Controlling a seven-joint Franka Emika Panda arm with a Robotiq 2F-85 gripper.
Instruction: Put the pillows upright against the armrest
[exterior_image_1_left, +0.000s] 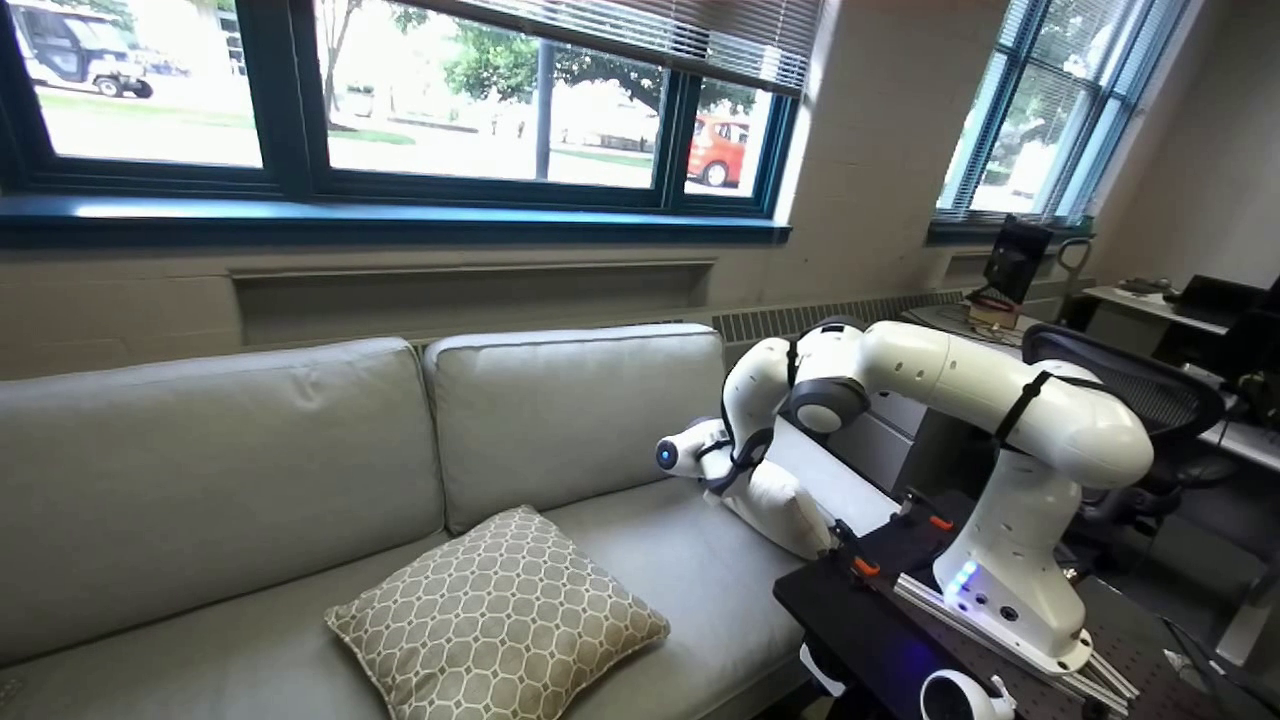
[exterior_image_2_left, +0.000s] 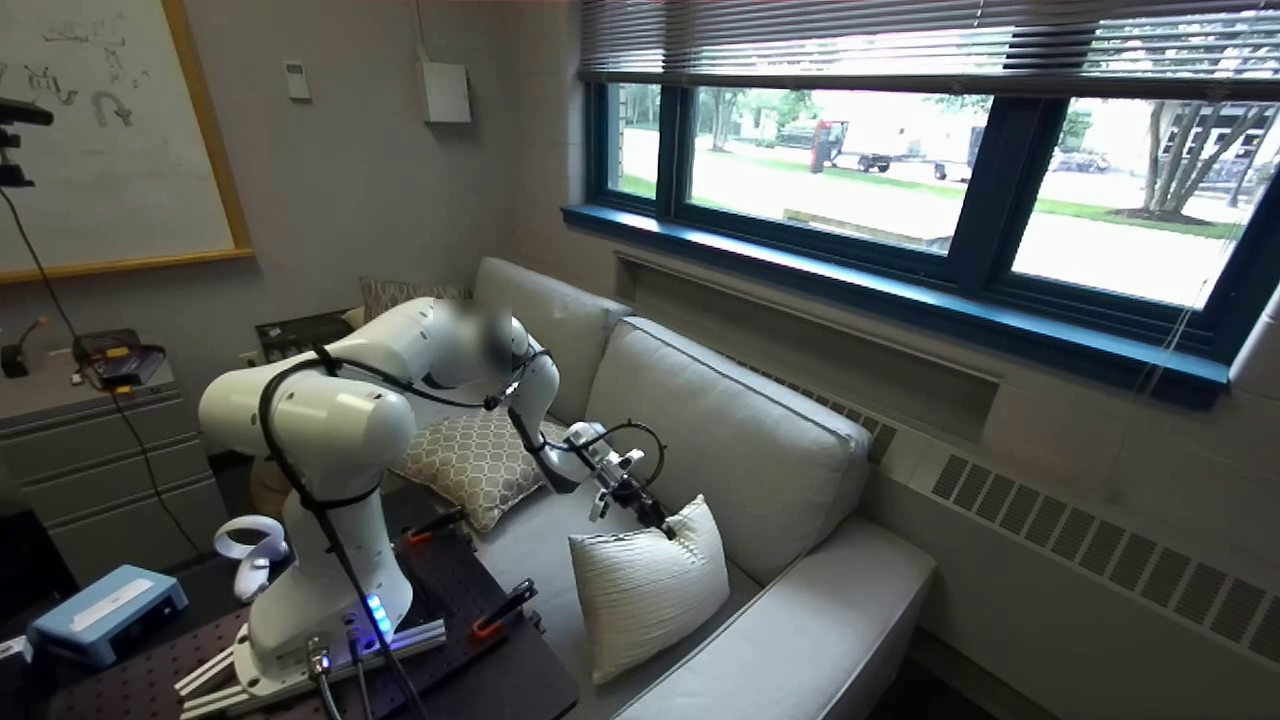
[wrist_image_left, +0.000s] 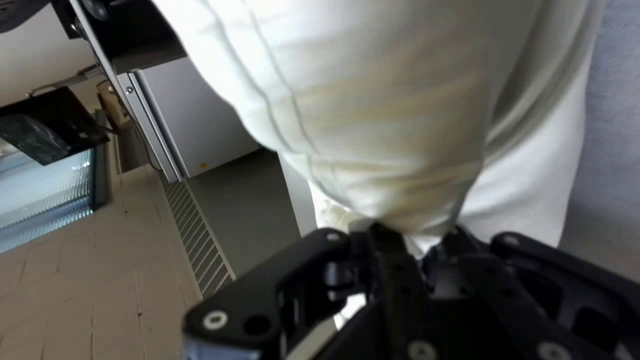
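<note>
The plain cream-white pillow (exterior_image_2_left: 645, 590) stands tilted on its edge on the couch seat, close to the armrest (exterior_image_2_left: 800, 620). A strip of seat shows between its lower edge and the armrest. My gripper (exterior_image_2_left: 660, 525) reaches down to the pillow's top edge, where the fabric bunches. In the wrist view, cream fabric (wrist_image_left: 390, 125) is pinched between the gripper's fingertips (wrist_image_left: 379, 231), and the jaws are close together. The larger tan pillow with white lattice (exterior_image_1_left: 500, 610) lies flat on the seat, away from the gripper; both exterior views show it.
Tall grey-beige back cushions (exterior_image_1_left: 580, 410) line the couch's rear. The dark robot table (exterior_image_1_left: 850, 620), with orange-tipped clamps (exterior_image_2_left: 505, 610), stands at the couch's front. At the couch's far end another patterned cushion (exterior_image_2_left: 405, 292) shows. A wall heater (exterior_image_2_left: 1080, 555) runs behind.
</note>
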